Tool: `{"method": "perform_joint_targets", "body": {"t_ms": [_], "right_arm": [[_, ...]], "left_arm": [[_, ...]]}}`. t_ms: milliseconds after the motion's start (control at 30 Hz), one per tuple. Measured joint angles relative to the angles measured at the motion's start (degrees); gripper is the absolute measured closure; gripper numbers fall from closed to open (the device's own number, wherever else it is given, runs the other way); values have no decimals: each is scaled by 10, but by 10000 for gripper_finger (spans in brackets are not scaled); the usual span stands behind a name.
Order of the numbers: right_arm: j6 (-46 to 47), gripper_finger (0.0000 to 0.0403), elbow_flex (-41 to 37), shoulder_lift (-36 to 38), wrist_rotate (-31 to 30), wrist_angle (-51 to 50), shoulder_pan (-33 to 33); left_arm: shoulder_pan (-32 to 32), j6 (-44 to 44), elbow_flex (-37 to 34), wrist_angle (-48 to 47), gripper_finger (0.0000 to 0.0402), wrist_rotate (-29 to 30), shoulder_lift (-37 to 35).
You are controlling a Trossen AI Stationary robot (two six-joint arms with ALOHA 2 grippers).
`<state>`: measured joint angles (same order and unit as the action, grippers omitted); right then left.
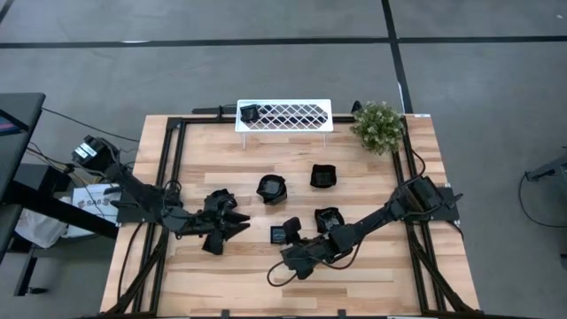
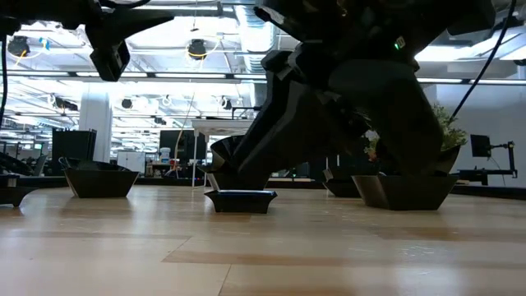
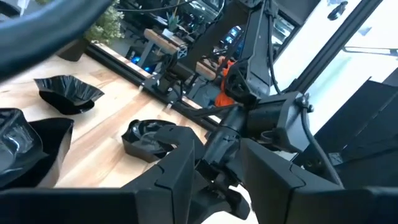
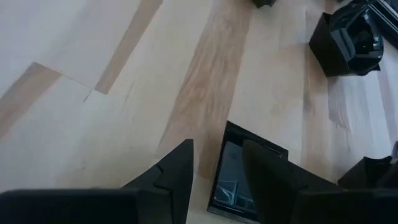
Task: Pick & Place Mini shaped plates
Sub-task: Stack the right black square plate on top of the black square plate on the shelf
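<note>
The pale wooden plank worktop (image 1: 372, 266) carries the whole scene. At its far edge stands the white lattice rack (image 1: 288, 115), in whose left end one small black dish (image 1: 250, 112) is already lodged. Beside the rack's right end sits a small green potted plant (image 1: 378, 126).

The left arm waits over the left half of the worktop; its pincer (image 1: 232, 220) is held with fingers apart, and nothing is seen between them.

The step in hand is judged to be the grasp of the flat square black plate with a greyish centre (image 4: 239, 174), which lies on the worktop near the front middle. The right pincer (image 4: 217, 165) is lowered over it with fingers apart, one finger set outside the plate's near rim and the other above its centre, so the rim is straddled but not yet clamped.

For a sound grasp, the fingers should be sunk until the rim lies deep between them, squarely across one edge. Other deeper black dishes (image 1: 273, 188) stand nearby and should be avoided when the plate is lifted.
</note>
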<state>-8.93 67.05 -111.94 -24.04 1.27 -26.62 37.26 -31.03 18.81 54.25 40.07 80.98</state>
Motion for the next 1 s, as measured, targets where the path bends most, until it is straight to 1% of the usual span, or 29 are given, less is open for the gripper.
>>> {"method": "perform_joint_targets", "body": {"t_ms": [167,300,633,1000], "right_arm": [[28,270,0,0,5,-10,0],[30,271,0,-1,6,-8,-3],[11,271,0,-34,1,16,2],[28,276,0,-35,0,16,14]], "left_arm": [[0,-23,0,17,270,4,19],[0,-23,0,23,270,4,21],[-1,-20,0,26,270,6,20],[-1,-18,0,27,270,6,20]]}}
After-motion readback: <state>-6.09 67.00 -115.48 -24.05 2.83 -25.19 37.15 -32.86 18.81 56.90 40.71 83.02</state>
